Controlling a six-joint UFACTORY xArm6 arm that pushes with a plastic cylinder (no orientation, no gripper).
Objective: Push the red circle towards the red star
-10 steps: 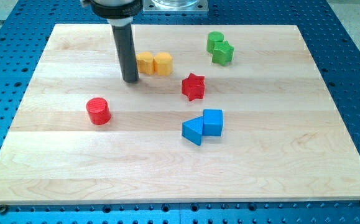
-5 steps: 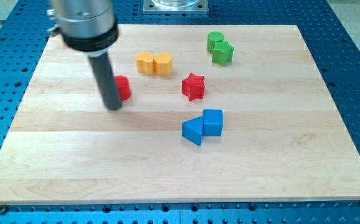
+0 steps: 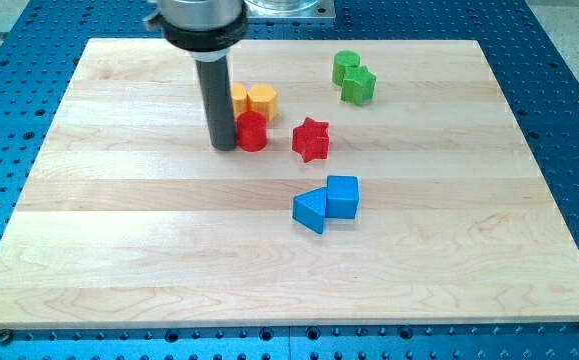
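board (image 3: 119,250): wood, on blue table (image 3: 569,120) | our rod (image 3: 216,95): my tip (image 3: 224,146) touching red circle (image 3: 252,132) at its left; we have no jaws | red star (image 3: 311,139): just right of circle, apart

Pale wooden board (image 3: 169,260) on blue, seemingly perforated metal table (image 3: 9,200).

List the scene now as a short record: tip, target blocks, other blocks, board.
tip: my tip at the red circle's left side, touching or nearly so
red circle: just below the yellow pair
red star: right of the circle, a gap between them
yellow blocks: side by side
green blocks: near the top
blue blocks: together, below the star
board: wooden
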